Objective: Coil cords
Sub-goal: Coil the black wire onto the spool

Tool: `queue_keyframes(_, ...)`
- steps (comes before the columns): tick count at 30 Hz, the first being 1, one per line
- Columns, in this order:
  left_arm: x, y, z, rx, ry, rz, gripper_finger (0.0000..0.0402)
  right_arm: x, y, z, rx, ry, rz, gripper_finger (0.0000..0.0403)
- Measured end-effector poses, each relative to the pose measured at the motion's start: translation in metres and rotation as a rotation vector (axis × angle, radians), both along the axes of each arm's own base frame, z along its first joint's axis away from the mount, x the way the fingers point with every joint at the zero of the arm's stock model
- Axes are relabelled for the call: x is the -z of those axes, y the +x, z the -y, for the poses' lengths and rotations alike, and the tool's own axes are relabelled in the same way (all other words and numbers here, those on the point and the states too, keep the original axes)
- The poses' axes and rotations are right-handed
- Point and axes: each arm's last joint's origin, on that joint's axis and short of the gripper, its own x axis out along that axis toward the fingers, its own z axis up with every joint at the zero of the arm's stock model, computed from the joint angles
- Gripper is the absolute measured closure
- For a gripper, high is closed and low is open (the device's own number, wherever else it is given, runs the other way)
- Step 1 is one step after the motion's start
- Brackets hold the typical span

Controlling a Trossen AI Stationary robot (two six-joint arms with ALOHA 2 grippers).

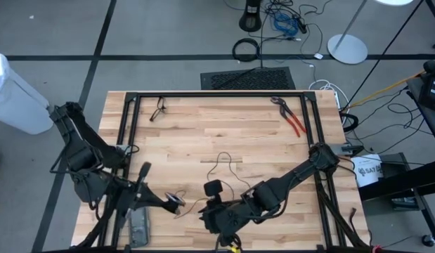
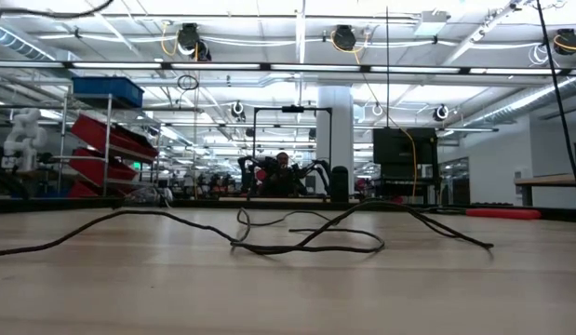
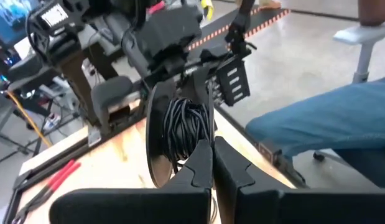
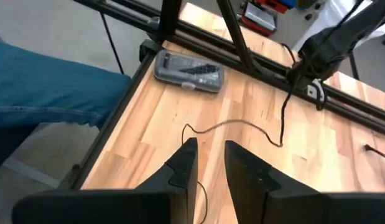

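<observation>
**A:** Left gripper (image 3: 212, 163) is raised high over the near-left part of the table, fingers pinched together on a bundle of the thin black cord (image 3: 185, 127), which is wound up against a dark round disc (image 3: 156, 146). Right gripper (image 4: 209, 163) hovers near the front edge in the middle, fingers slightly parted, nothing between them.

**B:** Where's the rest of the cord?

**A:** It trails loose over the wood (image 1: 228, 167), squiggly loops mid-table, lying flat and low. Lots of bare butcher-block table (image 1: 203, 130) behind it. A black frame rail (image 1: 217, 93) runs along the edges, and the red-handled pliers (image 1: 293, 118) lie at the far right, well apart.

**B:** Pale end piece?

**A:** Can't make it out. There's a grey flat case (image 4: 189, 70) by the left front rail, and a person's blue-trousered leg (image 4: 49, 87) just off the edge.
</observation>
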Motion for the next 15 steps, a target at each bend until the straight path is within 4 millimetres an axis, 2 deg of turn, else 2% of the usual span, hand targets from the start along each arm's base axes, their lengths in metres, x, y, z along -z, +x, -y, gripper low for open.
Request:
queue_keyframes(4,0.003,-0.001,-0.002,-0.010,0.007,-0.034,0.0400,0.001,0.008,0.005,0.001,-0.006,0.021,0.0334)
queue_keyframes(10,0.006,-0.003,-0.002,-0.014,0.013,-0.064,0.0400,0.018,0.029,0.022,0.049,-0.009,0.008,0.0334)
queue_keyframes(15,0.005,-0.007,0.000,0.008,0.009,-0.061,0.0400,0.043,0.051,0.034,0.030,0.034,-0.047,0.0334)
